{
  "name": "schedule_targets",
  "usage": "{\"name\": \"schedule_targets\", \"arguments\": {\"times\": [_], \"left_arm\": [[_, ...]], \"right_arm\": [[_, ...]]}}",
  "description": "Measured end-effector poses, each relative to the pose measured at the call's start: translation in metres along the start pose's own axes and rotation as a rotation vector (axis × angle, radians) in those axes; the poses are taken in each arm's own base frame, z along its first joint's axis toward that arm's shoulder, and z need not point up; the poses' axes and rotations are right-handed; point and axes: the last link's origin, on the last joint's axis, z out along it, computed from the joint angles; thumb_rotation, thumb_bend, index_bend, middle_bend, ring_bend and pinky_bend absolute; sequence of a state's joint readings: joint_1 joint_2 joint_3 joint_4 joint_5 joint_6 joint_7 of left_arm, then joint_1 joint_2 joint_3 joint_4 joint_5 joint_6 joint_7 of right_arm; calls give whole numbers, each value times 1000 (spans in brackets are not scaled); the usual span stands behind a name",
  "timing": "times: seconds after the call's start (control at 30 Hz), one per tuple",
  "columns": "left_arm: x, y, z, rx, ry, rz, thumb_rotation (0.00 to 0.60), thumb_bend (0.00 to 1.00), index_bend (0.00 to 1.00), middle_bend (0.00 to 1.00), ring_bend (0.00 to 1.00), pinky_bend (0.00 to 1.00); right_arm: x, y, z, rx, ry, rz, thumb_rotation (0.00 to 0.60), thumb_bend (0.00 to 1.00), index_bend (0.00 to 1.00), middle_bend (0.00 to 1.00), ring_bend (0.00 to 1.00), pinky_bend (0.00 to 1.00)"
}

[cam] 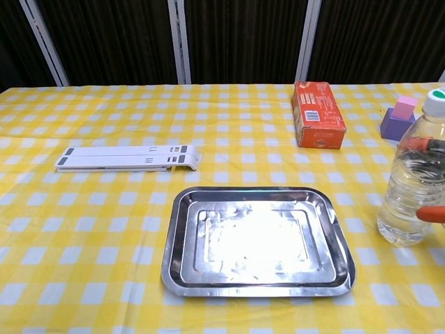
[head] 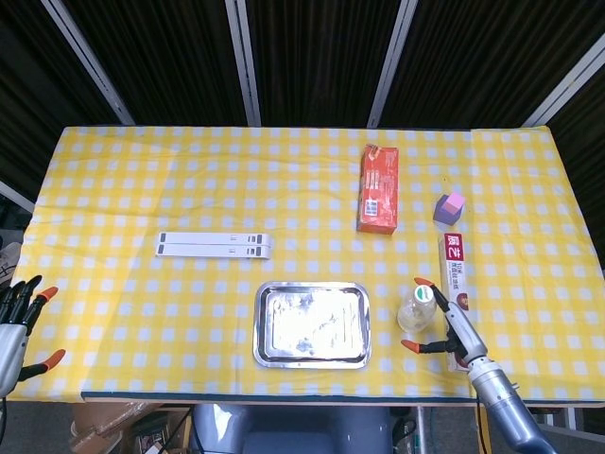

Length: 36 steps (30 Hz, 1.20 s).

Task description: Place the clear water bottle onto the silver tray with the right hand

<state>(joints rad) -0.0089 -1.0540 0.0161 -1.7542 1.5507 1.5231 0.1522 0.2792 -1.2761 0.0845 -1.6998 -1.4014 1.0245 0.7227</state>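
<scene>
Standing bottle: clear water bottle [head: 417, 312] upright on tabletop [head: 142, 189], right of silver tray [head: 311, 324].
Right hand [head: 452, 331]: fingers spread around bottle, grasping nothing.
Left hand [head: 17, 322]: released, at tabletop edge.

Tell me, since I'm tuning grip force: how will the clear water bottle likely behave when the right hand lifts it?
The clear water bottle looks thin-walled, so it may dent under a firm squeeze. It stands tall on a narrow base, so a sideways nudge from the right hand could tip it. Its smooth plastic probably slips easily.
</scene>
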Motion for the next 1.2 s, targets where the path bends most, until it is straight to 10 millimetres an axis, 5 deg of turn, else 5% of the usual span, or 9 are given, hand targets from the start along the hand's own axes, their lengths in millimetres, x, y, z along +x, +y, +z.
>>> {"name": "schedule_targets", "arguments": {"times": [0.23, 0.4, 0.63, 0.93, 1.2], "left_arm": [[-1, 0, 0, 0, -7, 2, 600, 201, 141, 0, 0, 0], [-1, 1, -1, 1, -11, 5, 600, 202, 146, 0, 0, 0], [-1, 1, -1, 4, -11, 4, 600, 201, 148, 0, 0, 0], [2, -1, -2, 8, 0, -10, 600, 202, 148, 0, 0, 0], [4, -3, -2, 6, 3, -23, 600, 202, 149, 0, 0, 0]], "right_arm": [[-7, 3, 9, 7, 23, 78, 600, 140, 174, 123, 2, 0], [-10, 9, 16, 24, 89, 108, 600, 154, 459, 328, 107, 0], [-10, 23, 23, 30, 180, 115, 600, 485, 746, 547, 253, 0], [-17, 33, 22, 19, 167, 112, 600, 600, 794, 585, 271, 0], [-29, 0, 19, 117, 129, 134, 600, 602, 794, 585, 271, 0]]}}
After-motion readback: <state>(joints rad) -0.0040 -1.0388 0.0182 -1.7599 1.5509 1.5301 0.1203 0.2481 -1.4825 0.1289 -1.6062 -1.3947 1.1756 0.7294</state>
